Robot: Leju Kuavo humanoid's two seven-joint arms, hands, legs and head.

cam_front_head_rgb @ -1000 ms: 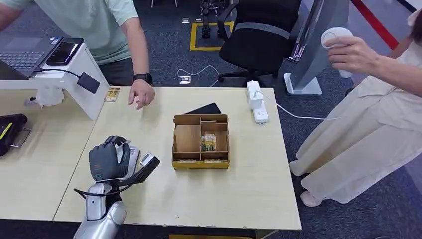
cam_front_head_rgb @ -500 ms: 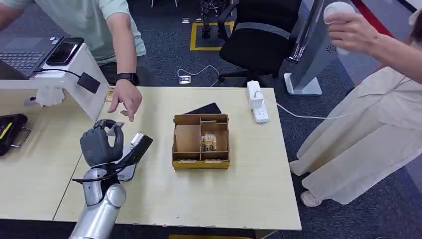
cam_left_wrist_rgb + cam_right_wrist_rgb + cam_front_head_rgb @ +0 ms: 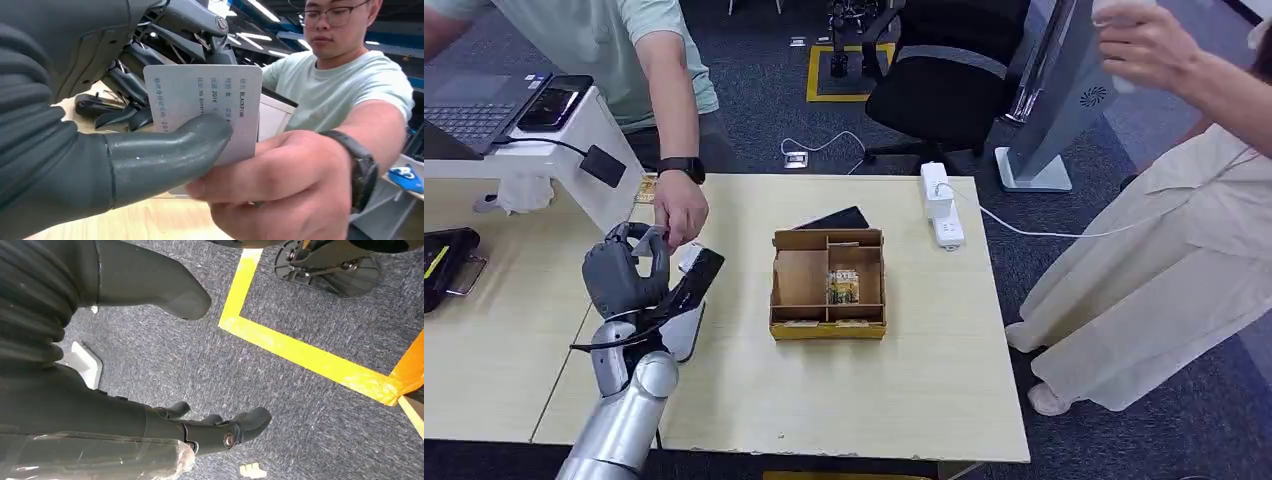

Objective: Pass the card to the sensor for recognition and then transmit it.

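My left hand [image 3: 629, 275] is raised above the table's left part and pinches a white printed card [image 3: 210, 95] between thumb [image 3: 165, 155] and fingers. A person's hand [image 3: 681, 212] with a black watch reaches down from the far side and grips the same card's edge, its fingers [image 3: 280, 190] closed on it just past my thumb. The black sensor [image 3: 602, 165] hangs on the white stand [image 3: 589, 125] behind and left of the card. My right hand [image 3: 215, 427] hangs over the carpet with nothing in it, fingers loosely apart.
A cardboard tray [image 3: 779, 280] with compartments and a card pack stands mid-table, a dark tablet [image 3: 832, 218] behind it. A power strip [image 3: 939, 205] lies at the far right edge. A second person [image 3: 1164, 200] stands to the right holding a white device. A laptop [image 3: 469, 105] sits far left.
My left hand has risen and moved away from me toward the person with the card. The person's hand came down from the table's far edge and took hold of the card.
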